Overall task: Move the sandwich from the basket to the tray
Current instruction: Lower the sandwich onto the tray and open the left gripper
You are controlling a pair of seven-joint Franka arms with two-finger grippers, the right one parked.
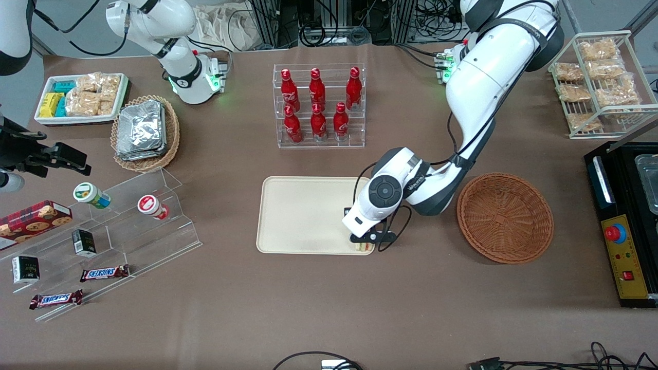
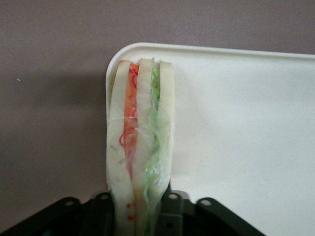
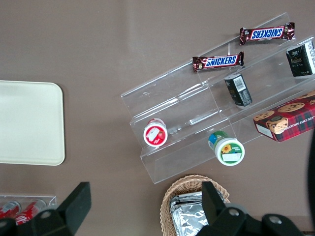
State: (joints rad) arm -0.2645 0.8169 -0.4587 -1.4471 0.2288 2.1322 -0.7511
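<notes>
Claw: the claw [image 1: 366, 245] hangs low over the tray's corner nearest the front camera and the basket; in the wrist view its fingers [image 2: 167, 209] are closed on the sandwich, clamping the bread faces at one end.
Sandwich: the sandwich [image 2: 140, 137] stands on edge in that corner of the tray [image 1: 303, 213], at about 4 o'clock from the tray's middle in the front view. Whether it already touches the tray floor I cannot tell.
Basket: the basket [image 1: 505, 217] sits on the desk [image 1: 329, 308] at 3 o'clock from the tray, apart from it, with nothing showing inside.
Handling: it looks light, soft and easily crushed; the clear wrap is probably slippery. The flat bread faces seem the best place to grip, lightly, so the filling is not squeezed out.
Risk: so close to the rim, it may tip once released.
</notes>
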